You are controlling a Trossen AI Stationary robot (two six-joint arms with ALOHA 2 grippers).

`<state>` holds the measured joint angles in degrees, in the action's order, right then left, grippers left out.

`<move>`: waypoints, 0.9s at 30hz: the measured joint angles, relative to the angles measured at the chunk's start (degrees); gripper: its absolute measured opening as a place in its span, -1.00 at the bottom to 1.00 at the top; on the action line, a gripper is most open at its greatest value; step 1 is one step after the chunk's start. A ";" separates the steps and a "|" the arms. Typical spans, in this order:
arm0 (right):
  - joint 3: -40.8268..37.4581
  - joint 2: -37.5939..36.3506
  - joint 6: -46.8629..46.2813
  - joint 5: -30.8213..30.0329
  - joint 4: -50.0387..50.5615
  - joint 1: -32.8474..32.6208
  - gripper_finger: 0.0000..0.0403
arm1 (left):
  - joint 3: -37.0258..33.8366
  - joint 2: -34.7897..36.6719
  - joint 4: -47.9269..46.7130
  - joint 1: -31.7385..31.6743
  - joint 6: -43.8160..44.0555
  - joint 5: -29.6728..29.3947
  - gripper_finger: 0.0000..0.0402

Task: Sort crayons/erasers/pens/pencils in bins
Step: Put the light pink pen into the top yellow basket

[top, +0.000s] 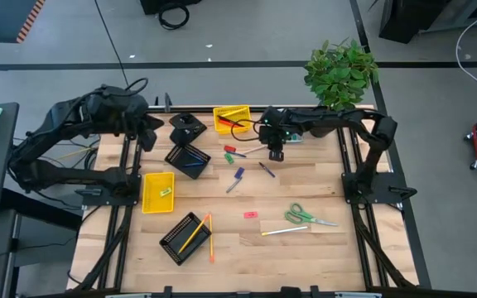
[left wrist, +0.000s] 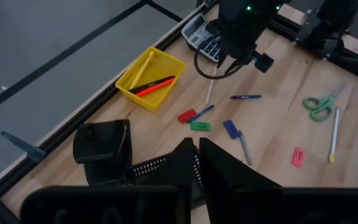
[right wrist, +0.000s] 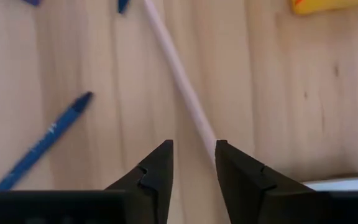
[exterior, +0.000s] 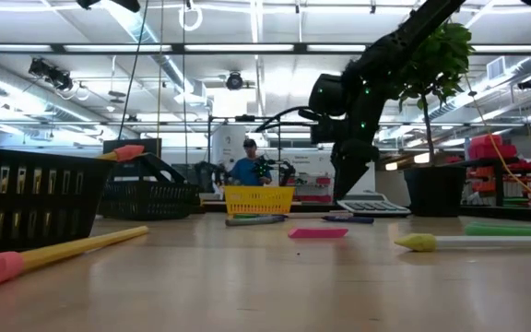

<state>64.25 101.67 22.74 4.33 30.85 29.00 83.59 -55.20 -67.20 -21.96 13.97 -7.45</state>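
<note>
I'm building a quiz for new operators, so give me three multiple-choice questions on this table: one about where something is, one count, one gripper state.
1. The scissors lie: A in a bin; B on the table; C on the floor.
2. Yellow bins: A one; B two; C four.
3. The right gripper is: A shut on a pen; B holding scissors; C open over a pale stick.
Key: B, they rest on bare wood; B, two show from above; C, its fingers stand apart above the stick.
</note>
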 joint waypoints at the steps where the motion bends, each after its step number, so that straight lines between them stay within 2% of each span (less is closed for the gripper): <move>1: 0.00 0.00 0.35 -0.05 -0.07 0.36 -0.37 | 0.00 -0.08 -0.08 0.01 0.14 0.16 -0.81; 10: 0.00 0.48 -1.49 1.46 -2.32 3.23 -0.36 | -0.02 -0.18 -2.51 0.04 4.84 4.93 -0.86; 18: -0.97 1.03 -1.72 2.80 -1.26 2.96 -0.36 | -0.02 -0.27 -3.57 0.07 3.42 5.14 -0.91; 27: -2.29 2.78 -0.49 2.58 -3.38 2.99 -0.36 | -0.02 -0.27 -3.68 0.07 6.61 5.19 -0.88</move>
<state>61.95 104.45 22.24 6.91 27.47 31.99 83.57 -55.46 -70.87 -21.89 20.59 -2.26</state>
